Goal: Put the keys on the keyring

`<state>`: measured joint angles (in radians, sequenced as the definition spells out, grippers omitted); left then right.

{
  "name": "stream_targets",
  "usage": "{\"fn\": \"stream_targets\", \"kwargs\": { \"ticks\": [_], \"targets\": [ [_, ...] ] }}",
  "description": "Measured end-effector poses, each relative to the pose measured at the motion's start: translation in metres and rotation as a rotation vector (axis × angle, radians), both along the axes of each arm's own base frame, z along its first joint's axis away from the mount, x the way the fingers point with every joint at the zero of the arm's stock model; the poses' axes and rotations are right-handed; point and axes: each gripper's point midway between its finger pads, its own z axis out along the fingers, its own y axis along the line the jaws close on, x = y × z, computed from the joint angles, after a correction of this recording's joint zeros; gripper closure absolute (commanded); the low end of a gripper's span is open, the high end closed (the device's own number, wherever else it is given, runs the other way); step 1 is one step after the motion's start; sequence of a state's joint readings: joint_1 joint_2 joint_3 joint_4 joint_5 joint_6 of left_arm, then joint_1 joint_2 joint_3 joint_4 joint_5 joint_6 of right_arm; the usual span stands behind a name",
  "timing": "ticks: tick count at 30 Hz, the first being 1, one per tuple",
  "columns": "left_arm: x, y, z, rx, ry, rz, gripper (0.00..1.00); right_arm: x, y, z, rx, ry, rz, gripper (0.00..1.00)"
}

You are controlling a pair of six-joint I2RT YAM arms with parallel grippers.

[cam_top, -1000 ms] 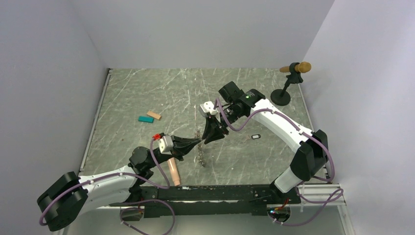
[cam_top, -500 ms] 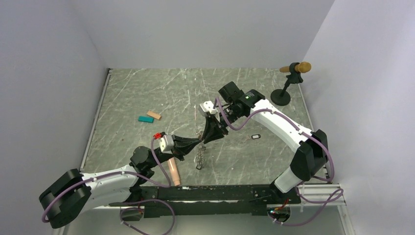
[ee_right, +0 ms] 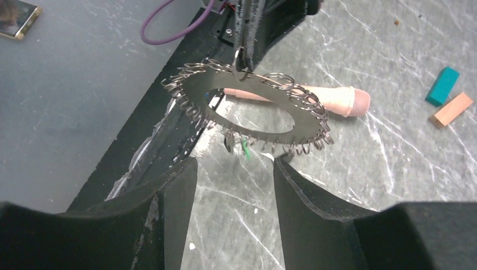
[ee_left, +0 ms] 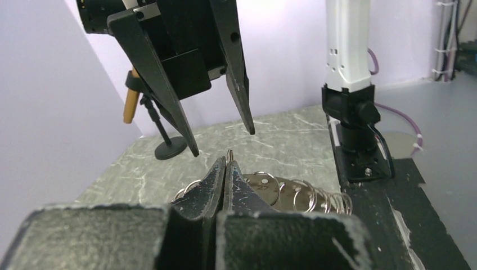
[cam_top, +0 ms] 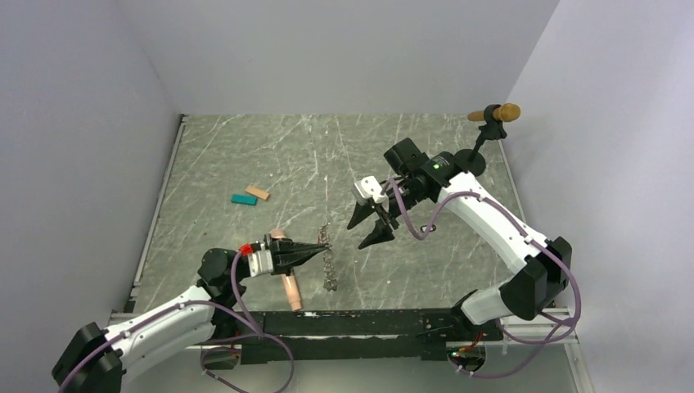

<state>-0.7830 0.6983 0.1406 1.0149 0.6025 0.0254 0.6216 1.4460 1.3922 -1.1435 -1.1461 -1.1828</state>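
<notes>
My closed left gripper [cam_top: 319, 246] is pinching the keyring [ee_right: 199, 95]. My right gripper [cam_top: 357, 236] is hovering beside it, parted, empty.

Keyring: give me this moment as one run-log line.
left gripper: shut on keyring, ring dangling | right gripper: open, empty, apart from keyring

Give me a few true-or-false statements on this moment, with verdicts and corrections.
1. The left gripper is shut on the keyring. True.
2. The right gripper grips the keyring too. False: it is open, clear of the ring.
3. The teal block lies next to the tan block. True.
4. The peach cylinder is held by the right gripper. False: it lies on the table, near the left arm.
</notes>
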Motion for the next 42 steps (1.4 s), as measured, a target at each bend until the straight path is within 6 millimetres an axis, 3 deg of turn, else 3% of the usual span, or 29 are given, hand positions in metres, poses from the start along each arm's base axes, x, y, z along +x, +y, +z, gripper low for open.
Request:
{"fn": "stream_targets", "kwargs": {
  "ticks": [12, 19, 24, 29, 33, 37, 42],
  "targets": [
    [-0.026, -0.001, 0.011, 0.089, -0.076, -0.187, 1.00, -0.015, -0.009, -0.004, 0.022, -0.032, 0.077, 0.40],
    [-0.020, 0.000, 0.008, 0.100, -0.037, -0.182, 1.00, -0.011, -0.011, -0.009, 0.003, -0.011, 0.049, 0.40],
    [0.006, 0.005, 0.008, 0.098, 0.020, -0.071, 1.00, 0.034, -0.030, -0.021, -0.006, 0.031, -0.158, 0.39],
    [0.041, 0.016, 0.032, 0.102, 0.069, 0.053, 1.00, 0.088, -0.083, -0.044, -0.023, 0.094, -0.490, 0.36],
    [0.066, 0.028, 0.052, 0.107, 0.095, 0.125, 1.00, 0.125, -0.126, -0.044, 0.004, 0.131, -0.737, 0.34],
    [0.076, 0.034, 0.050, 0.129, 0.114, 0.143, 1.00, 0.147, -0.155, -0.042, 0.033, 0.145, -0.878, 0.29],
    [0.077, 0.037, 0.040, 0.137, 0.143, 0.145, 1.00, 0.152, -0.169, -0.059, 0.033, 0.215, -0.966, 0.22]
  ]
}}
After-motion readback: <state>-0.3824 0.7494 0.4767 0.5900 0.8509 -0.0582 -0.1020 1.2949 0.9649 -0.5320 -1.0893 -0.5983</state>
